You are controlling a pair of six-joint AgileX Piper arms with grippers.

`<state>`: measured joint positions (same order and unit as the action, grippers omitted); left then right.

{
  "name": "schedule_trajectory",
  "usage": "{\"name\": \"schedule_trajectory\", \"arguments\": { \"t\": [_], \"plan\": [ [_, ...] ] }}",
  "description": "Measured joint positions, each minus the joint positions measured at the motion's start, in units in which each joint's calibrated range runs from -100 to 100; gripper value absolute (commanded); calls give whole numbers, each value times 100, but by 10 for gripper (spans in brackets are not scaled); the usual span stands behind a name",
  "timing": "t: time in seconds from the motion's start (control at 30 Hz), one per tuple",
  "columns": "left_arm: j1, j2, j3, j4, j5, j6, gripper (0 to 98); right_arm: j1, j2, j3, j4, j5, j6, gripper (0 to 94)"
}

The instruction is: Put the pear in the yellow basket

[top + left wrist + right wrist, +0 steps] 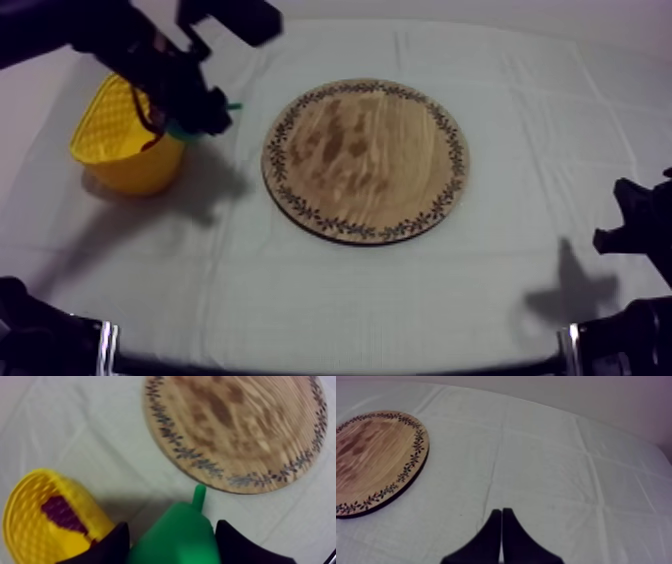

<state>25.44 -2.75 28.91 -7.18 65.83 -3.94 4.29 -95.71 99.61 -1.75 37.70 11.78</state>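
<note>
Carrying: my left gripper (205, 108) is closed round the bright green plastic toy pear (175, 533), one black finger on each flank.
Pear's place: off the round wooden board with the patterned leaf rim (365, 160), held in the air just beside the board-facing side of the yellow lattice-walled plastic basket (120, 140), not yet over its mouth.
Pear against claw: the broad body fills the gap between the fingers; only the neck and stem stick out past the fingertips, pointing toward the board.
Basket contents: a dark purple shape (62, 513) lies inside, probably the bunch of grapes.
Step in hand: transport, close to the drop, as I judge it.
Doing it well: shift sideways until the pear is squarely above the opening, stay off the rim so the light basket is not nudged, lower a little, then part the fingers.
Risk: letting go too soon would likely land the pear on the rim or on the grey-white cloth (500, 280).
Right gripper (501, 536): fingers pressed together on nothing, held well above the table at its own side, well apart from the board.
</note>
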Motion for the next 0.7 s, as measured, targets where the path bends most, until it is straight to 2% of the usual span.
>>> {"name": "schedule_trajectory", "arguments": {
  "t": [0.23,0.53,0.7],
  "plan": [
    [-648,-632,-144,-214,138,250,536,0,0,0,0,0,0,5],
    [-1323,-17,-520,-459,-198,511,533,0,0,0,0,0,0,5],
    [-1561,405,-505,-498,-313,517,521,0,0,0,0,0,0,5]
  ]
}}
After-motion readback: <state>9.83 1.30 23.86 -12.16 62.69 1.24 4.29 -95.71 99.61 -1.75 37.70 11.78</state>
